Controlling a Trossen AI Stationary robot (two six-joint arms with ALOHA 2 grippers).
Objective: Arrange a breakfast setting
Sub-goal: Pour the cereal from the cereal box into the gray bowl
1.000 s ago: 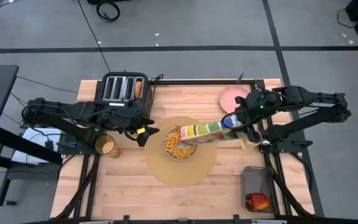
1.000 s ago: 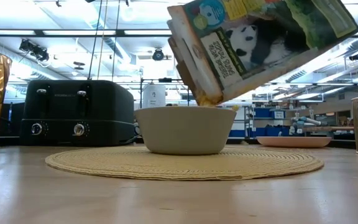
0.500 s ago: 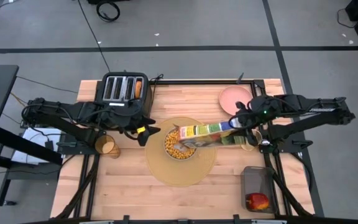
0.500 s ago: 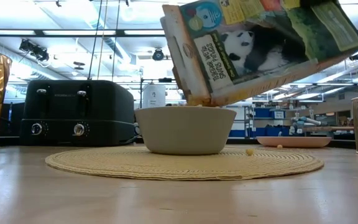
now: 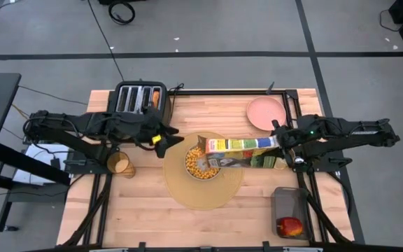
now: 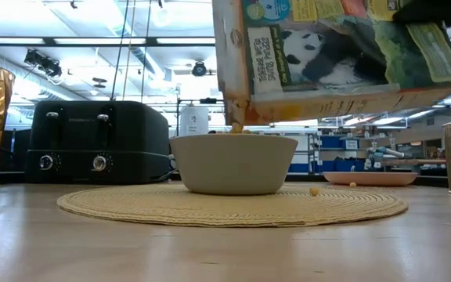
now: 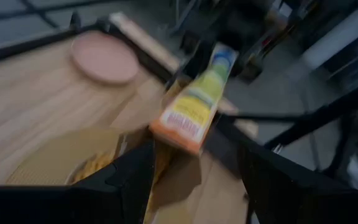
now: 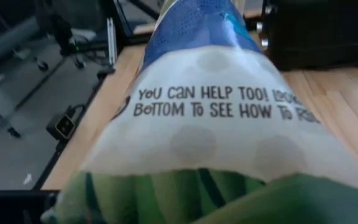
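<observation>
Pouring looks about done: right gripper point(image 5: 280, 143) clamps the cereal box point(image 5: 238, 145) level over the cereal-filled pale grey bowl point(image 5: 202, 162) centred on the placemat point(image 5: 203, 192), left gripper point(image 5: 165, 140) open beside it; plate point(image 5: 266, 112), cup point(image 5: 122, 165), apple point(image 5: 290, 226) remain off the placemat.

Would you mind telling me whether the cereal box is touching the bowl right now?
Apart. The low view shows the cereal box held above the bowl, with background visible between its lower edge and the rim.
</observation>
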